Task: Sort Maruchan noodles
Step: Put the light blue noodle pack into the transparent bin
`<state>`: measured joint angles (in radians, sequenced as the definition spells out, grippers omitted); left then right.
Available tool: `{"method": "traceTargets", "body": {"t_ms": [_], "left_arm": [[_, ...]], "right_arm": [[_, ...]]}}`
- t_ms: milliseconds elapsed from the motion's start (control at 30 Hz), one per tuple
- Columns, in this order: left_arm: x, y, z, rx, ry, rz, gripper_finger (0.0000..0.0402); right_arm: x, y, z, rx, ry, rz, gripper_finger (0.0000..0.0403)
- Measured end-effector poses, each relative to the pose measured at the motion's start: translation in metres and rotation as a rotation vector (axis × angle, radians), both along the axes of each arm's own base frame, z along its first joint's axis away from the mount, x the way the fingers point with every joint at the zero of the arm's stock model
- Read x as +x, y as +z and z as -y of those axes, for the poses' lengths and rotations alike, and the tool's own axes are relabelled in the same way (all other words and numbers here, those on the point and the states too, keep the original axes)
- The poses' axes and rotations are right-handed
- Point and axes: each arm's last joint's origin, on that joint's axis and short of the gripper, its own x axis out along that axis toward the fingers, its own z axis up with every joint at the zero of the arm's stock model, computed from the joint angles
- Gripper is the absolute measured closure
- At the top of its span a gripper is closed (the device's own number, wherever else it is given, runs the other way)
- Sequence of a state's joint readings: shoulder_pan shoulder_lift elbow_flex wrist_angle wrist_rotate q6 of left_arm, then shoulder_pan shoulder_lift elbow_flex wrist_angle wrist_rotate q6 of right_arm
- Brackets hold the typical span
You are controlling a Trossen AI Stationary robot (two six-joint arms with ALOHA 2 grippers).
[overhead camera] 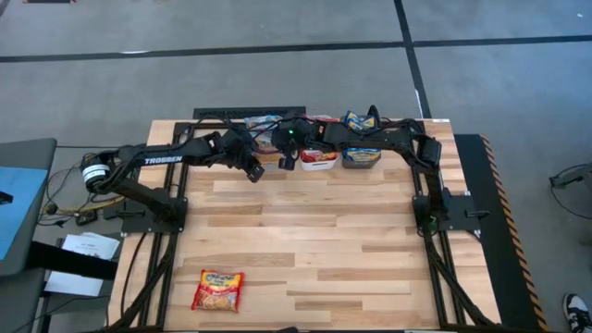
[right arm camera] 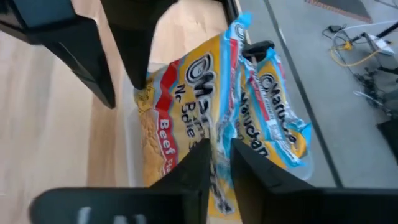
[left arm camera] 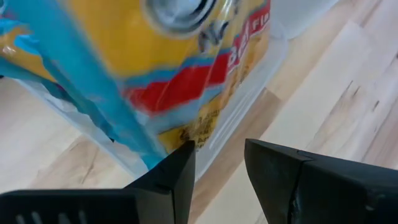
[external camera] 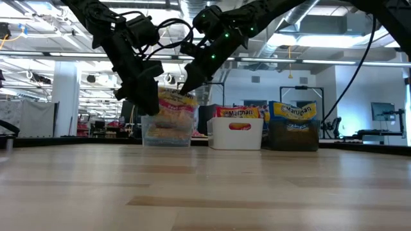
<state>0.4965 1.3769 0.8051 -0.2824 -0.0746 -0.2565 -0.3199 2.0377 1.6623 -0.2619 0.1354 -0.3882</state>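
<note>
Crinkly yellow noodle packet (right arm camera: pixel 186 130) pinched by right gripper (right arm camera: pixel 217 152) over clear bin (external camera: pixel 167 131), left gripper (left arm camera: pixel 217 158) parted beside it

**Layout at the far table edge**

Three bins stand in a row along the far edge of the table (overhead camera: pixel 305 231): left bin (external camera: pixel 168 131), middle bin (external camera: pixel 236 133), right bin (external camera: pixel 293 135). Noodle packets stand in each. Both grippers, the left gripper (overhead camera: pixel 256 172) and the right gripper (overhead camera: pixel 285 163), are at the left bin. One packet (overhead camera: pixel 217 289) lies apart, near the front left corner.
</note>
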Motion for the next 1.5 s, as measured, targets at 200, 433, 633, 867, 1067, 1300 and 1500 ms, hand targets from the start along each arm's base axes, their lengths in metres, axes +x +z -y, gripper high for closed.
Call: {"method": "traceTargets", "body": {"t_ms": [200, 433, 633, 867, 1067, 1300, 1500], "left_arm": [[-0.003, -0.002, 0.001, -0.016, -0.011, -0.03, 0.0274], [-0.007, 0.0, 0.004, -0.036, -0.006, -0.05, 0.0274], [-0.015, 0.013, 0.009, -0.034, -0.003, -0.002, 0.0274], [-0.025, 0.035, 0.015, 0.007, 0.0, 0.083, 0.0274], [-0.033, 0.049, 0.019, 0.033, 0.002, 0.144, 0.0274], [-0.037, 0.056, 0.021, 0.063, 0.015, 0.172, 0.0274], [-0.029, 0.052, 0.016, 0.051, 0.044, 0.204, 0.0274]], "right_arm": [[0.0, 0.0, 0.0, 0.049, -0.01, 0.022, 0.0277], [-0.003, 0.011, -0.001, 0.065, -0.04, 0.065, 0.0264], [-0.001, 0.019, 0.0, 0.07, -0.047, 0.146, 0.0266], [0.009, -0.004, 0.002, 0.146, -0.049, 0.144, 0.0266], [0.012, -0.011, 0.003, 0.167, -0.064, 0.143, 0.0266], [0.009, -0.013, 0.009, 0.215, -0.099, 0.149, 0.0266], [0.007, -0.014, 0.011, 0.261, -0.103, 0.144, 0.0266]]}}
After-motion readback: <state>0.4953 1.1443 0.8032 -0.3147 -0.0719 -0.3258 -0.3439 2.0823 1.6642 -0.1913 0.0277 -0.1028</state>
